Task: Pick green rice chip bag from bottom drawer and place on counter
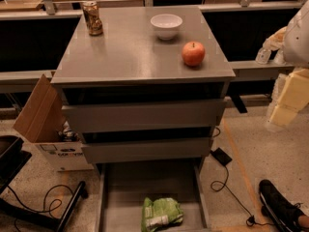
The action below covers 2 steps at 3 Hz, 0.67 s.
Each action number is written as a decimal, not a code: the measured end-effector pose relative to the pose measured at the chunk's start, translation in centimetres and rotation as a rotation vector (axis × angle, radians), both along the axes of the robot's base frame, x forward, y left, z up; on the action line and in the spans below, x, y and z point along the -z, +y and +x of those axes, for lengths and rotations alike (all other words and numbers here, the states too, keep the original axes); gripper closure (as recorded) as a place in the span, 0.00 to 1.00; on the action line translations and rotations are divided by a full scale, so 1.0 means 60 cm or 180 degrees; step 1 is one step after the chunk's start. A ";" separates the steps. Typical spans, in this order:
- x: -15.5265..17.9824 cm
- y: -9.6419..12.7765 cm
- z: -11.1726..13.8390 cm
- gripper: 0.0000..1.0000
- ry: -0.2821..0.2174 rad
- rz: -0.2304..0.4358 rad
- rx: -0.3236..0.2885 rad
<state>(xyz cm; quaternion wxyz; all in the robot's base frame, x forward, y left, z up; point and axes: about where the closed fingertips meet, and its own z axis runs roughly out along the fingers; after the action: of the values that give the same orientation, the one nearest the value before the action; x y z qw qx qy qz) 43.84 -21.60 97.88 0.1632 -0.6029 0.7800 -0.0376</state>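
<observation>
The green rice chip bag point(161, 213) lies crinkled, white label up, on the floor of the bottom drawer point(120, 187). The drawer is pulled open toward me, and the bag is near its front middle. The counter point(130, 52) is the grey top of the cabinet. My gripper point(286, 103) shows as pale cream blocks at the right edge of the camera view. It is beside the cabinet above the height of the counter, well above and to the right of the bag. It holds nothing that I can see.
On the counter stand a can point(91, 18) at back left, a white bowl point(166, 25) at back middle and a red apple point(193, 53) at right. An open cardboard box point(41, 115) sits left of the cabinet. Cables point(227, 180) and a black shoe point(282, 207) are on the floor at right.
</observation>
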 end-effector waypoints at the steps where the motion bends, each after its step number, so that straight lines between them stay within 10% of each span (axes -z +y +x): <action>1: 0.000 0.000 0.000 0.00 0.0000 0.0000 0.0000; 2: 0.047 0.005 0.010 0.00 0.0007 0.0073 -0.0014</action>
<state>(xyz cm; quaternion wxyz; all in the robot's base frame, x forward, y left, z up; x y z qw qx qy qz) 44.44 -21.31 95.05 0.1693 -0.6027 0.7793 -0.0277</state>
